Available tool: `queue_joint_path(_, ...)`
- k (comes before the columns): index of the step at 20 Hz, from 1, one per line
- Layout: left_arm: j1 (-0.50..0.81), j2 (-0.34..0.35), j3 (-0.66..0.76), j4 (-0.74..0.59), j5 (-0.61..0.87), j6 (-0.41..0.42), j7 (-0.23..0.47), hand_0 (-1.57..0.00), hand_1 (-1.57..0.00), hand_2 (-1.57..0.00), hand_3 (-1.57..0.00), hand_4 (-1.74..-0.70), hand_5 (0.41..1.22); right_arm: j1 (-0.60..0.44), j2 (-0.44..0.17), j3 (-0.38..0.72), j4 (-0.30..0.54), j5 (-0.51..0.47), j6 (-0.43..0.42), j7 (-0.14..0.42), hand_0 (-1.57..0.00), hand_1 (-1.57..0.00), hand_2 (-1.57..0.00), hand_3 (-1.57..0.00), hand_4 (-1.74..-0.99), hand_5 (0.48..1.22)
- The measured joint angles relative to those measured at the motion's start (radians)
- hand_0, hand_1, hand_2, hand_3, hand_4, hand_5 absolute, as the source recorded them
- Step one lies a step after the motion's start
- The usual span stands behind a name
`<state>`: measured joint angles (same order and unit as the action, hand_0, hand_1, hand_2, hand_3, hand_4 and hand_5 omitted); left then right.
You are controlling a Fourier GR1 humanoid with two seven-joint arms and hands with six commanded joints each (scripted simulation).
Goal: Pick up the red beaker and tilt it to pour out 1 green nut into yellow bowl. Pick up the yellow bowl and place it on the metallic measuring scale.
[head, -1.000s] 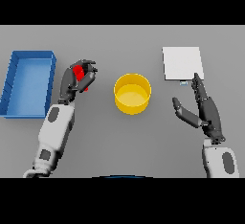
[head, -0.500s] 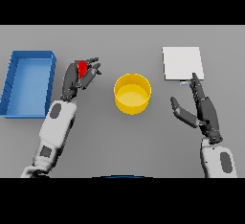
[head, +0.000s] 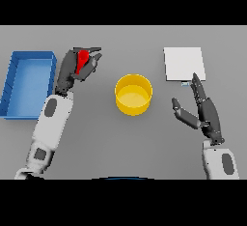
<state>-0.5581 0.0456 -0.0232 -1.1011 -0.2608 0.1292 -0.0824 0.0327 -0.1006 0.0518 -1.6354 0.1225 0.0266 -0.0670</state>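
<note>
**Left hand grips the red beaker**

Left hand (head: 72,70) has its fingers curled round the red beaker (head: 83,60), holding it off the worktop (head: 144,143). The yellow bowl (head: 133,93) sits well to its right and nearer the robot. The beaker looks small, light and rigid, best held by its sides so the mouth stays clear. Right hand (head: 205,113), fingers relaxed, rests just below the metallic measuring scale (head: 183,63).

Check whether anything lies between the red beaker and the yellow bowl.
Nothing visible does. The left hand holds the red beaker, and only bare grey table separates it from the yellow bowl to its right.
</note>
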Motion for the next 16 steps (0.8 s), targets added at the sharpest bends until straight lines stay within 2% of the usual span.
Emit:
queue_joint_path(3, -0.004, 0.029, -0.054, -0.033, -0.043, -0.007, 0.065, -1.57, -1.57, -1.56, -1.56, -1.62, 1.158, 0.007, -0.004, 0.003, -0.003, 0.006, 0.002, -0.016, 0.00, 0.00, 0.00, 0.00, -1.277, 0.675)
queue_joint_path(4, -0.006, 0.033, -0.066, -0.035, -0.052, -0.008, 0.076, -1.57, -1.57, -1.56, -1.56, -1.62, 1.151, 0.000, -0.005, -0.004, -0.002, -0.003, 0.002, 0.004, 0.00, 0.00, 0.00, 0.00, -1.277, 0.677)
queue_joint_path(8, -0.033, 0.068, -0.132, -0.028, -0.110, -0.012, 0.095, -1.57, -1.57, -1.57, -1.57, -1.68, 1.123, 0.007, 0.003, 0.008, -0.004, 0.006, 0.003, 0.009, 0.00, 0.00, 0.00, 0.00, -1.277, 0.688)
queue_joint_path(10, -0.071, 0.102, -0.200, -0.023, -0.182, -0.033, 0.153, -1.57, -1.57, -1.57, -1.57, -1.70, 1.127, 0.016, 0.010, 0.006, -0.003, -0.008, 0.009, 0.007, 0.00, 0.00, 0.00, 0.00, -1.272, 0.689)
queue_joint_path(13, -0.138, 0.160, -0.310, -0.015, -0.298, -0.078, 0.199, -1.57, -1.57, -1.57, -1.57, -1.72, 1.145, 0.023, 0.010, 0.011, -0.005, 0.010, -0.001, 0.010, 0.00, 0.00, 0.00, 0.00, -1.284, 0.692)
queue_joint_path(16, -0.207, 0.198, -0.410, 0.011, -0.379, -0.161, 0.242, -1.57, -1.57, -1.57, -1.57, -1.73, 1.182, 0.011, 0.002, 0.007, -0.009, 0.013, -0.004, 0.012, 0.00, 0.00, 0.00, 0.00, -1.289, 0.695)
